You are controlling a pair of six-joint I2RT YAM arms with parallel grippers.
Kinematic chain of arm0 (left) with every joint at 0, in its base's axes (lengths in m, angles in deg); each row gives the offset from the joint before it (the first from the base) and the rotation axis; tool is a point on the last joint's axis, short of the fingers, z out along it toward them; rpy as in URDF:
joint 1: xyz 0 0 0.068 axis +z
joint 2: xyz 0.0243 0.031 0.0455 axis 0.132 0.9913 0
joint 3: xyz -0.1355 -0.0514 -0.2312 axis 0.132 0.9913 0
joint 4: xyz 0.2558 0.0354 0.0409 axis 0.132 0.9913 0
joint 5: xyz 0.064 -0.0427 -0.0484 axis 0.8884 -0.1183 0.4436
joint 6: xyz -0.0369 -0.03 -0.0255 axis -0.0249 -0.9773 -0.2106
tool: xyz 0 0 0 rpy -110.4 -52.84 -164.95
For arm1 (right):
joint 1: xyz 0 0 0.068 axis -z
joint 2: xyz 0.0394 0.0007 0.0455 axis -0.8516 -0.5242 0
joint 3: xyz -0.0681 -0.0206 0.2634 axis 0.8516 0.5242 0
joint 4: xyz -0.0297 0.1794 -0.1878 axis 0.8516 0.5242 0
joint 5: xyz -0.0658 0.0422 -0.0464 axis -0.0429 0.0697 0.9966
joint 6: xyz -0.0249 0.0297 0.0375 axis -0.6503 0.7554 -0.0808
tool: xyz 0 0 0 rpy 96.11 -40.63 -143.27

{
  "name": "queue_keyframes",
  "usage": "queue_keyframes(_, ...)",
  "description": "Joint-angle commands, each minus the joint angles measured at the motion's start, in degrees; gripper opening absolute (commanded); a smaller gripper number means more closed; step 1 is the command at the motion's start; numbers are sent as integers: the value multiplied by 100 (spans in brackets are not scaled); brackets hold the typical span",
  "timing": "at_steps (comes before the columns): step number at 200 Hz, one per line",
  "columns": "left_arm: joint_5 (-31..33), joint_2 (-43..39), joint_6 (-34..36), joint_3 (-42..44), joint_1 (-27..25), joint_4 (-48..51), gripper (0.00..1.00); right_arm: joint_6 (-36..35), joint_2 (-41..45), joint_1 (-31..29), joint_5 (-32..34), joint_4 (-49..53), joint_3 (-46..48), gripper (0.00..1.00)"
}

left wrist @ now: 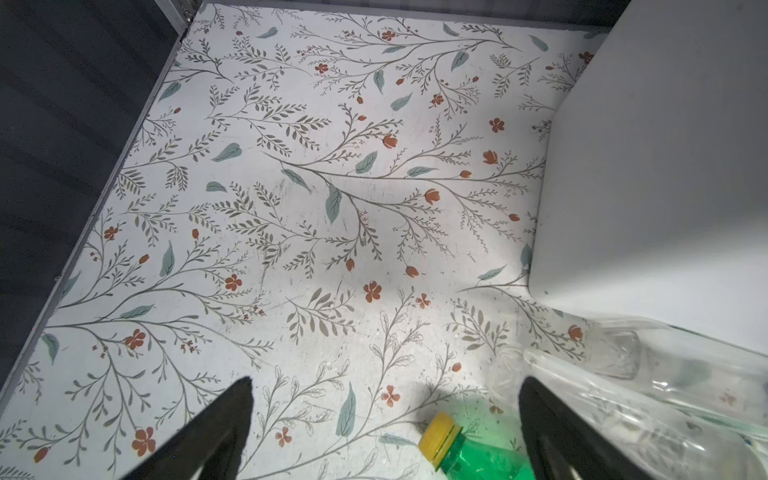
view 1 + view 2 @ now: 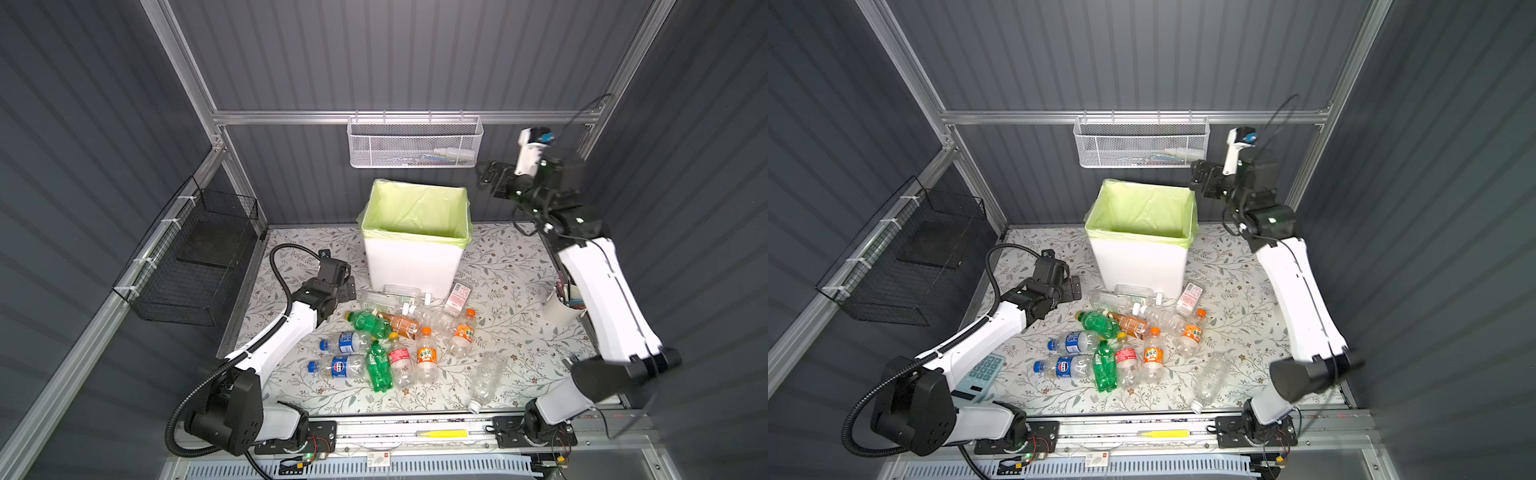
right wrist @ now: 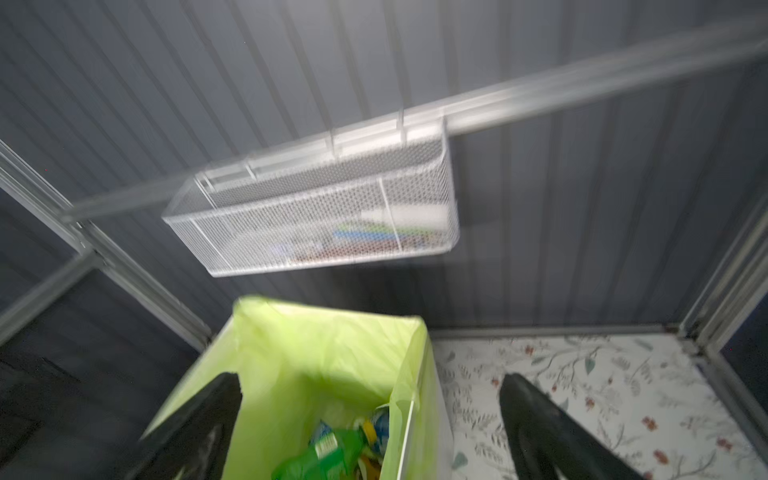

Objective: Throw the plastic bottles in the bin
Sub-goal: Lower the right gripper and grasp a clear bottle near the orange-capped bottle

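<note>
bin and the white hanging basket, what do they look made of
The bin: likely smooth matte white plastic, going by its plain seamless wall. Its lime-green liner looks like thin plastic film, wrinkled and translucent. The hanging basket: apparently white-coated metal mesh, see-through with fine holes.

Bottles [image 2: 427, 355] before the bin [image 2: 411, 262]

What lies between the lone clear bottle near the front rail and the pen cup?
Nothing: only bare floral mat between the clear bottle and pen cup, seen in a top view.
</note>
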Motion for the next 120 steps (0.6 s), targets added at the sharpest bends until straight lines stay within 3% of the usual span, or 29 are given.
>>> queue_keyframes(1,-2,-163,89,90,22,-155,100,133,566,34,675,-97,667,99)
queue_keyframes(69,270,-463,89,284,22,-416,100,1979,2581,197,1249,1199,3817,99)
queue_keyframes(95,275,-464,89,333,24,-486,100,2873,3046,202,994,1938,4724,99)
queue_keyframes(120,230,-419,78,363,22,-506,100,3578,3344,197,332,2199,5682,99)
